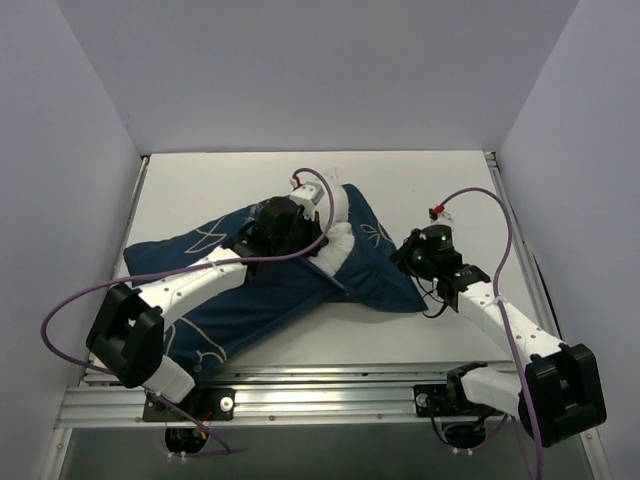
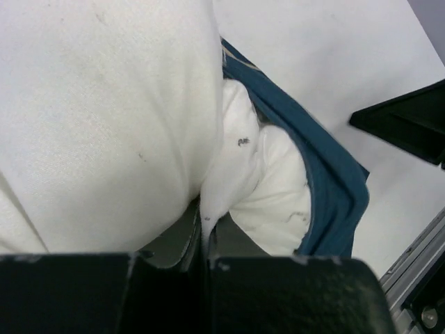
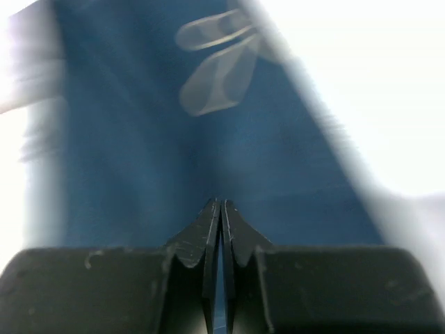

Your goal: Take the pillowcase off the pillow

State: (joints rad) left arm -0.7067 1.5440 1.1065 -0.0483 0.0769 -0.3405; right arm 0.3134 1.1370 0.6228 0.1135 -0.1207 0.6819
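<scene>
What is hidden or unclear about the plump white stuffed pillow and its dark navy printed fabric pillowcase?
Top view: the pillowcase and the left arm hide most of the pillow.
Left wrist view: the frame edges cut off the pillow.
Right wrist view: blur smears the print; the right gripper covers the fold it grips.

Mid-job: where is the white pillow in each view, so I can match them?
Top external: pillow at centre, bulging white out of the pillowcase.
Left wrist: pillow fills the left and top, pinched by the left hand.
Right wrist: not clearly in it; the edges are blurred white.
Shared landmark: the navy pillowcase, in all three.
</scene>
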